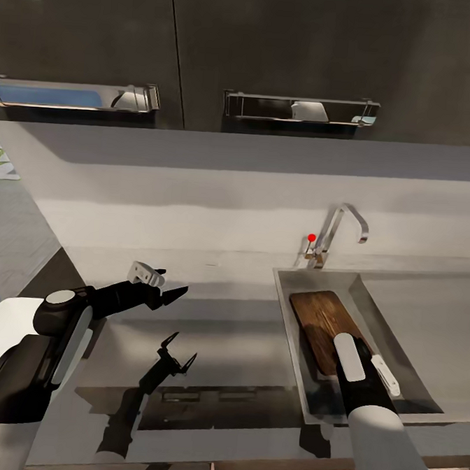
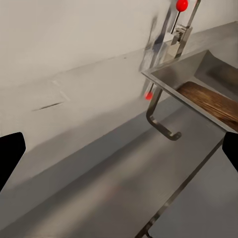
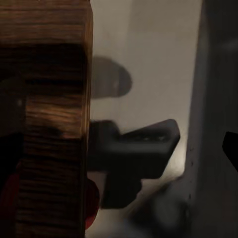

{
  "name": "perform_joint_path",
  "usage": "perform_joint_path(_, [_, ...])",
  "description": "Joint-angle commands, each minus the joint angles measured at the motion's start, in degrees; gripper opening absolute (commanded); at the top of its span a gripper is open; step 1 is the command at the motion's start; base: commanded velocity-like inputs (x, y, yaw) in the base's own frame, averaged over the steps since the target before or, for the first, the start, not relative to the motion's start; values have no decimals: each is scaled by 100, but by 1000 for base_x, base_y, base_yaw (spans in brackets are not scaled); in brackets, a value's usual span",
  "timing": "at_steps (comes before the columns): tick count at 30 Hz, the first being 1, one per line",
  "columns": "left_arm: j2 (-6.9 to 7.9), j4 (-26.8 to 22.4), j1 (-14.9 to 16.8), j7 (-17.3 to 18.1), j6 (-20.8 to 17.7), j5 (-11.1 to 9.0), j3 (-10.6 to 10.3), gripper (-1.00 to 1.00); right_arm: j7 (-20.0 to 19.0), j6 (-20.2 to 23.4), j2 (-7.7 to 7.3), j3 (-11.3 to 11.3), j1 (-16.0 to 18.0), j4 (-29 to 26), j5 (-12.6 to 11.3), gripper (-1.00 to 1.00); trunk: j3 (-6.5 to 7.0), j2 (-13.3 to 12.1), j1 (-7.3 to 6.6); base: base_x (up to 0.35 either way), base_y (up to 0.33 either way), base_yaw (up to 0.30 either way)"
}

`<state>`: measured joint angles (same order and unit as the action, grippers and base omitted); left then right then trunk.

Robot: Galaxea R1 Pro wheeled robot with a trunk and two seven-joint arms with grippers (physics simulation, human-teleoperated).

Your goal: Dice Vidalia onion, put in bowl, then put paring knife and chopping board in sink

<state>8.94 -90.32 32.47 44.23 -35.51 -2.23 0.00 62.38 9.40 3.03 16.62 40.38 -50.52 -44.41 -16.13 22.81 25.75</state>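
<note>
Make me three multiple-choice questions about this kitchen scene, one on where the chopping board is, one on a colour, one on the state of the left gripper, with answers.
1. Where is the chopping board?
A. flat on the countertop
B. in the sink
C. on the floor

2. What colour is the dot on the tap?
A. blue
B. green
C. red

3. How does the left gripper stand?
A. open, holding nothing
B. shut on a bowl
C. shut on the tap

Answers:
1. B, the board lies tilted inside the sink, under the right arm.
2. C, a red dot shows beside the tap's base.
3. A, its fingers are spread above the bare countertop.
</note>
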Motion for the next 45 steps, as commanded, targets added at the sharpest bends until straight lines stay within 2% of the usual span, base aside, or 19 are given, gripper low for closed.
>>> perform_joint_path(1, [2,-3,5,7,-44,-23,0,100,19,60,5,17,5,-10,2,100,-11,11,3,0,0,0])
perform_joint_path(12, [2,-5,5,7,-52,-23,0,100,16,61,5,17,5,-10,2,100,7,11,3,0,0,-29])
perform_joint_path(34, [20,-12,5,29,-66,-23,8,100,11,62,5,9,5,-10,-5,100,191,11,3,0,0,-130])
perform_joint_path(36, [25,-14,5,36,-70,-28,47,100,11,62,5,8,5,-10,-6,100,208,11,3,0,0,-134])
perform_joint_path(37, [28,-19,5,56,-76,-39,155,100,10,62,5,8,5,-10,-6,100,216,11,3,0,0,-115])
perform_joint_path(41, [34,-20,5,239,-78,-46,320,100,5,66,5,0,5,-10,-7,100,247,11,3,0,0,-106])
perform_joint_path(45, [37,-21,5,786,-79,-48,574,100,3,73,5,-7,5,-10,-7,100,276,11,3,0,0,-96])
